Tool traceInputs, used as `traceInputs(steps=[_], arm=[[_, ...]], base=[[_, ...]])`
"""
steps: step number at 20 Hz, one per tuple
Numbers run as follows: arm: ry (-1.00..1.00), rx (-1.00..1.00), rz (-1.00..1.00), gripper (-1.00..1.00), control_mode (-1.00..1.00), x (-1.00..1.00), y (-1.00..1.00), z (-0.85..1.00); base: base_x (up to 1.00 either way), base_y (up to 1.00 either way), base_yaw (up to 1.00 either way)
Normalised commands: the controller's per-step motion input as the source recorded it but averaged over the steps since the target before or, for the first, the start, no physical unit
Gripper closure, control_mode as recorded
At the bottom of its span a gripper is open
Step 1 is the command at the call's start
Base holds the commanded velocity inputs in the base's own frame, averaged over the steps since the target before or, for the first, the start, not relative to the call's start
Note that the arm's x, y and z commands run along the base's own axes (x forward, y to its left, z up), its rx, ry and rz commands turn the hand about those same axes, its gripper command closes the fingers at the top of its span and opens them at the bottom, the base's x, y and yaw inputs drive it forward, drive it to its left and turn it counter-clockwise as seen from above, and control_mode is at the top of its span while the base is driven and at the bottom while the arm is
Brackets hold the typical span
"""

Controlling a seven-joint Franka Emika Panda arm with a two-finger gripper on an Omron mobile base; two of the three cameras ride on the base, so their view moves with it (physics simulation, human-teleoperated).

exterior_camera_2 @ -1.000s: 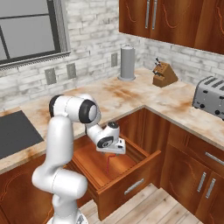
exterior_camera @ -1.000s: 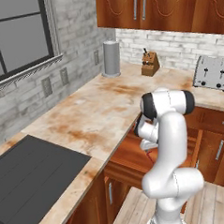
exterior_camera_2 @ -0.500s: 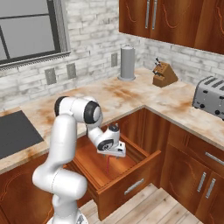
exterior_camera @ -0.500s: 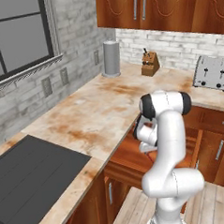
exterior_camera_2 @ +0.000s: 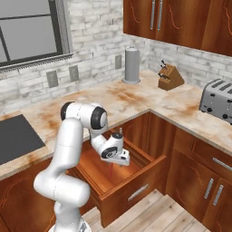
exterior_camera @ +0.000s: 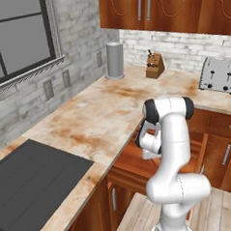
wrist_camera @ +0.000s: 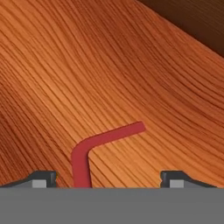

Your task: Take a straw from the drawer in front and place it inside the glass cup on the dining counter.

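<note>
L-shaped bench (exterior_camera_2: 136, 97) runs along the walls, its front edge just above the drawer (exterior_camera_2: 136, 192), which is pulled out with bare wood floor around the arm. Hand (exterior_camera_2: 118, 159) hangs low inside the drawer, jaws spread wide, gripping nothing. Straw (wrist_camera: 89, 151), bent, lies flat on the drawer floor between the fingertips (wrist_camera: 41, 178), nearer one side.

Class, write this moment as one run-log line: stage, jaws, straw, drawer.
stage: reaching for straw | jaws: open, either side of it, not gripping | straw: bent, lying on drawer floor | drawer: pulled open
</note>
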Motion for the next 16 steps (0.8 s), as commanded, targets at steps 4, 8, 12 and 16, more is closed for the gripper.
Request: traceInputs(steps=[4, 8, 12, 16], arm=[[0.06, 0.0, -0.06, -1.0, -1.0, 0.18, 0.01, -0.24], [0.07, 0.0, -0.06, -1.0, -1.0, 0.12, 0.0, -0.36], [0.08, 0.0, -0.11, 1.0, -1.0, 0.0, 0.0, -0.44], [0.05, 0.0, -0.11, 1.0, -1.0, 0.0, -0.04, -0.4]], base=[[0.0, 0.0, 0.0], [0.0, 0.0, 0.0], [0.0, 0.0, 0.0], [0.0, 0.0, 0.0]])
